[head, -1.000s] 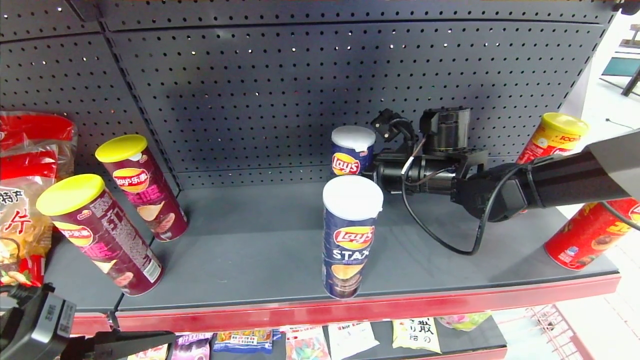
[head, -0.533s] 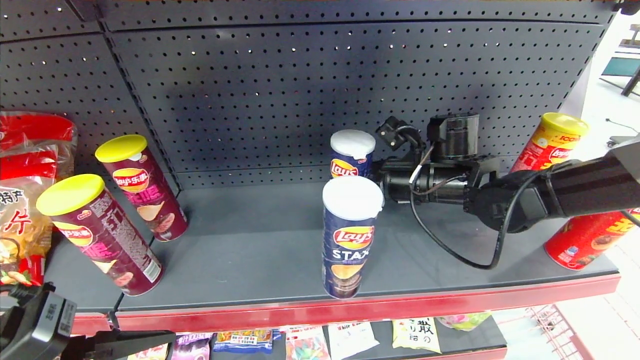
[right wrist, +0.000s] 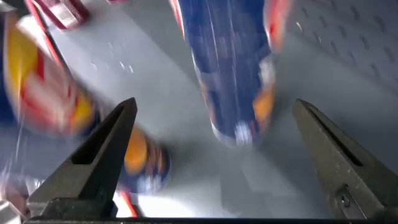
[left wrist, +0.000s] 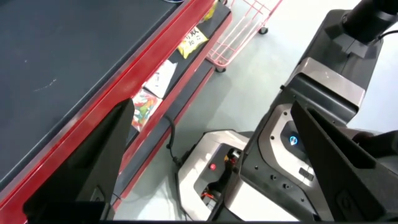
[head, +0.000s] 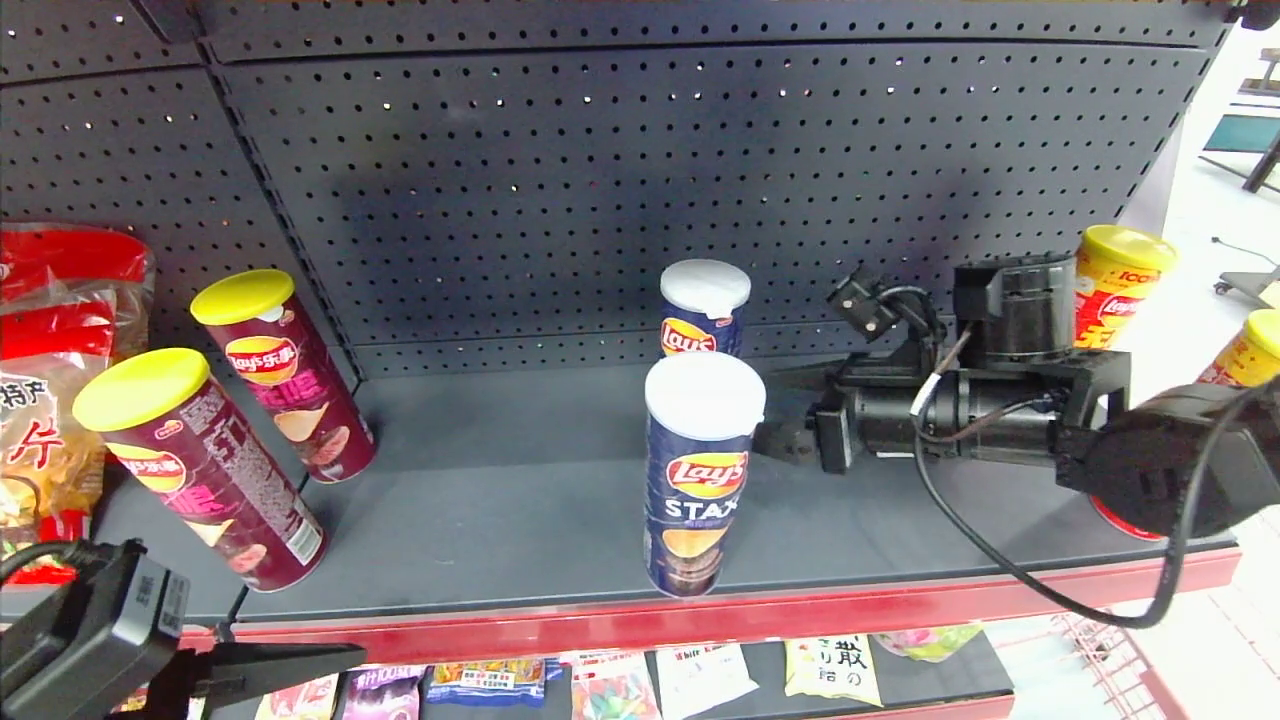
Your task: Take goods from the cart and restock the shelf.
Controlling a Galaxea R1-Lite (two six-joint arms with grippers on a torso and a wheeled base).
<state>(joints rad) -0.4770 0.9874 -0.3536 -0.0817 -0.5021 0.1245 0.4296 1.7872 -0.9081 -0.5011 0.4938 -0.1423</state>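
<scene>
Your right gripper (head: 778,418) is wide and empty near the rear blue chips can (head: 705,305), which stands on the shelf (head: 480,500); placing looks done. The left gripper (left wrist: 211,106) is also spread with nothing in it. Next, go to the cart (left wrist: 247,26).

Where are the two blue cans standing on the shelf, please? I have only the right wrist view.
Observer: Both stand upright on the shelf: the front blue can near its red edge, the rear blue can by the pegboard.
Operator: Is the right gripper touching either?
Observer: No; the right gripper is open and empty, apart from both, on their right.
Operator: And the left gripper?
Observer: The left gripper is open, low at the front edge, far left.
</scene>
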